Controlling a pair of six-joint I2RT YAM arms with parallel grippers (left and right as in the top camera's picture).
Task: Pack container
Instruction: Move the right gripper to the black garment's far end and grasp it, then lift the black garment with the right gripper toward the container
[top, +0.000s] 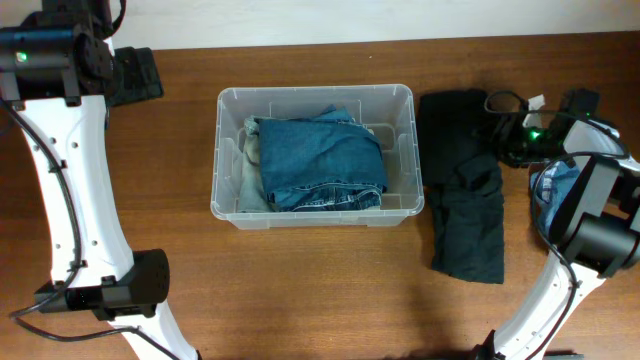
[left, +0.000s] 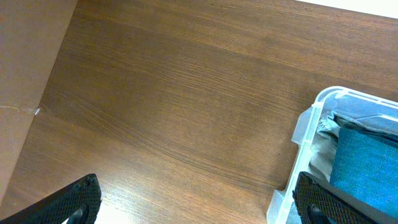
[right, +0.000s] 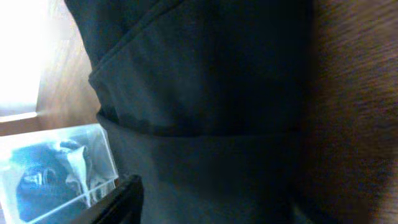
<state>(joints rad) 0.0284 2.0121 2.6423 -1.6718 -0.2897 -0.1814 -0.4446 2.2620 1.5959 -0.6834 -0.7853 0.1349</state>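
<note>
One container (top: 315, 92) sits centre of the bench (top: 300, 290), open side up, long axis left-right in the overhead, folded jeans (top: 322, 160) inside. Left end effector (left: 199, 211) is spread wide over the wood, holding nothing. Right end effector (right: 211, 208) looks about half open, over the black garment (right: 205, 93); contact, can't tell.

The table (top: 300, 290) is showing brown wood with a fine grain and a smooth, faintly shiny finish. The container (top: 315, 90) on it is looking like clear, smooth plastic that is catching light along its rim. The jeans (top: 320, 160) are showing as blue denim with a matt, woven surface, the pale cloth (top: 245, 185) is looking soft, and the dark garment (top: 465, 220) is appearing as matt, creased black fabric.
</note>
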